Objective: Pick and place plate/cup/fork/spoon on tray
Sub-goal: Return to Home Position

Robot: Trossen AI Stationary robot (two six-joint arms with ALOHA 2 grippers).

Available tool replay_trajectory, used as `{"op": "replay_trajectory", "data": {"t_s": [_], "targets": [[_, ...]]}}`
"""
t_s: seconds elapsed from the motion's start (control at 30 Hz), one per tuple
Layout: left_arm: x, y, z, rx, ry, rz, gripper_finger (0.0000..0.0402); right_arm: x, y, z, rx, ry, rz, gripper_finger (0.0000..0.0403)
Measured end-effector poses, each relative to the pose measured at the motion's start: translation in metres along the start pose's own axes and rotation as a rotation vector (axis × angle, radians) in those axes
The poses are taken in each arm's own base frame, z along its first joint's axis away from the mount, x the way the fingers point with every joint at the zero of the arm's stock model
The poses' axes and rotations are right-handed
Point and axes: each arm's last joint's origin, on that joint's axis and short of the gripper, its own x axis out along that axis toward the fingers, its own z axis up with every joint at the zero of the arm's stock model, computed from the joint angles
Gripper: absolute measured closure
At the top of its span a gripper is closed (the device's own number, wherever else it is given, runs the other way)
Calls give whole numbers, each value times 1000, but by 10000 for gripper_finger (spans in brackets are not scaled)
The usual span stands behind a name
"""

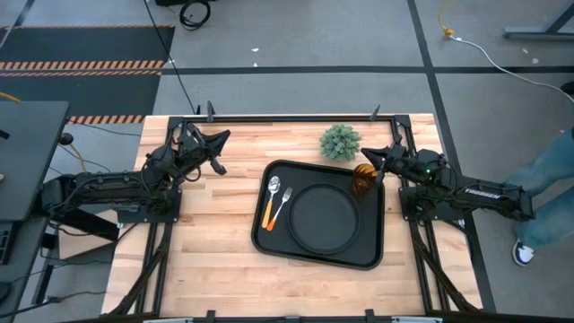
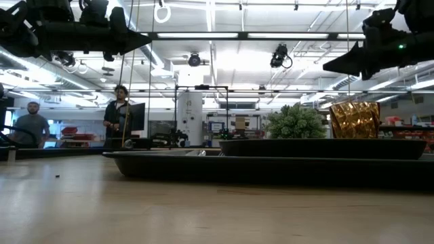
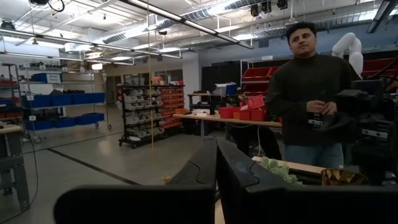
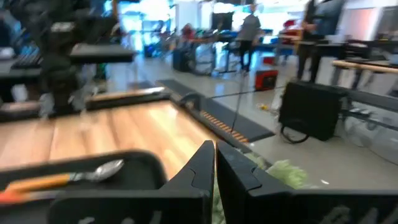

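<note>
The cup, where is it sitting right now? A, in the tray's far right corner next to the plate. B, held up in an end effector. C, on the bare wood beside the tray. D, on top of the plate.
A: in the high view the cup stands inside the tray at its far right corner, just off the plate rim, with the shut right end effector close by but not gripping it.

On the tray (image 1: 372, 256), the plate (image 1: 323, 218) is set centrally, spoon (image 1: 273, 192) and fork (image 1: 279, 206) left, cup (image 1: 363, 179) below the right fingertips (image 1: 377, 160).
</note>
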Motion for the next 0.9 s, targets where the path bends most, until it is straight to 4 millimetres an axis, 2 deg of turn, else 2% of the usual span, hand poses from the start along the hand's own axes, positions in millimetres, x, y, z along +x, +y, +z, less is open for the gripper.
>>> {"op": "replay_trajectory", "data": {"t_s": [0.3,0.5,0.7,0.9], "targets": [[0,0,2,-11,-17,6,395,-1,3,0,-25,-9,112,380],[0,0,2,-225,-19,-2,395,-2,4,1,-20,-15,153,380],[0,-3,-1,-223,16,-99,395,-2,5,-3,-21,20,167,380],[0,-4,-1,-230,15,-126,395,-2,5,-3,-22,30,167,380]]}}
